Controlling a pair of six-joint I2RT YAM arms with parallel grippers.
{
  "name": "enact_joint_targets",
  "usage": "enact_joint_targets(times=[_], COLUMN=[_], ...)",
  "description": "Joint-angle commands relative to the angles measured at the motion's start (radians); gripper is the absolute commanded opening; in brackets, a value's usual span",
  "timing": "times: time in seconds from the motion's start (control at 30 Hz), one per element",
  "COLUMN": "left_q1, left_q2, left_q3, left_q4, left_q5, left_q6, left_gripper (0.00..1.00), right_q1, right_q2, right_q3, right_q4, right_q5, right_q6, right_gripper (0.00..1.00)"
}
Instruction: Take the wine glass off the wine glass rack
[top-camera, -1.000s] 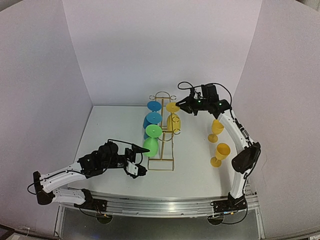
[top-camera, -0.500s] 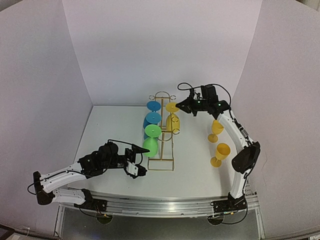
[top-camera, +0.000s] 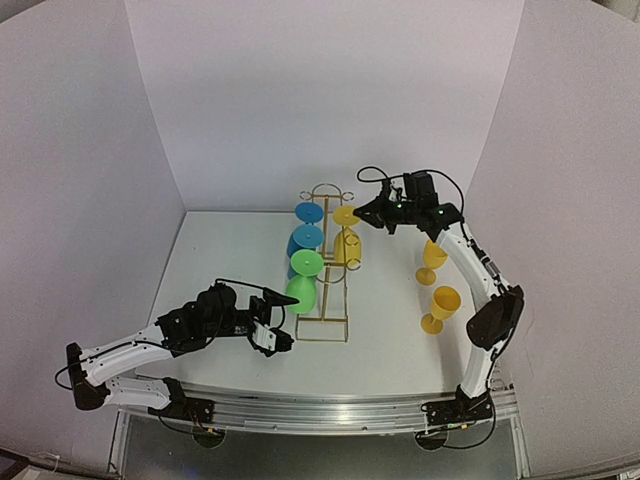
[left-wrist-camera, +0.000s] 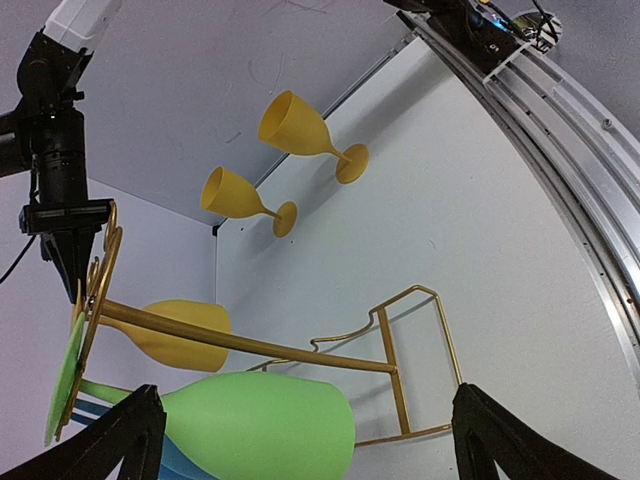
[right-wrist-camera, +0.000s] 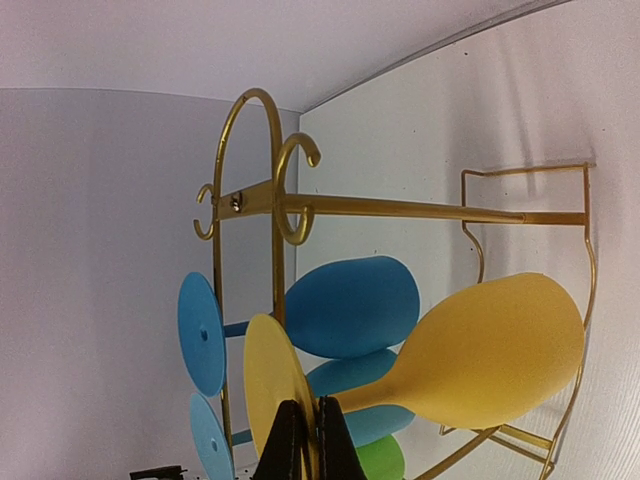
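Observation:
The gold wire wine glass rack (top-camera: 347, 318) stands mid-table; it also shows in the right wrist view (right-wrist-camera: 400, 208) and the left wrist view (left-wrist-camera: 395, 370). A yellow wine glass (top-camera: 346, 245) hangs upside down on its right side. My right gripper (top-camera: 366, 213) is shut on the edge of that glass's round foot, and the fingertips (right-wrist-camera: 290, 445) pinch the disc above the yellow bowl (right-wrist-camera: 490, 350). My left gripper (top-camera: 283, 318) is open and empty at the rack's near left corner, beside the green glass (left-wrist-camera: 260, 425).
Two blue glasses (top-camera: 305, 238) and a green glass (top-camera: 303, 290) hang on the rack's left side. Two yellow glasses (top-camera: 433, 258) (top-camera: 440, 305) stand upright on the table right of the rack. White walls enclose the table on three sides.
The right arm has shifted very slightly; its grip on the yellow glass's foot is unchanged. The left arm has not moved.

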Motion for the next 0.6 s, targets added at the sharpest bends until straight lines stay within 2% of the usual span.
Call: enact_joint_targets(times=[0.0,0.2,0.43,0.57], left_q1=[0.006,0.007,0.01,0.011], left_q2=[-0.024,-0.026,-0.026,-0.026], left_q3=[0.011,0.014,0.013,0.012], left_q4=[0.021,0.017,0.019,0.017], left_q5=[0.013,0.012,0.015,0.016], left_q6=[-0.002,-0.002,0.002,0.001], left_gripper=[1.0,0.99,0.99,0.99], right_q1=[-0.002,-0.002,-0.002,-0.002], right_q2=[-0.064,-0.078,-0.077,-0.096], right_q3=[-0.045,-0.069,-0.094,-0.109], right_q4=[0.0,0.032,0.044,0.045], right_q5=[0.03,0.022,-0.017,-0.012], right_q6=[0.012,0.035,0.049,0.048], right_gripper=[0.0,0.0,0.14,0.16])
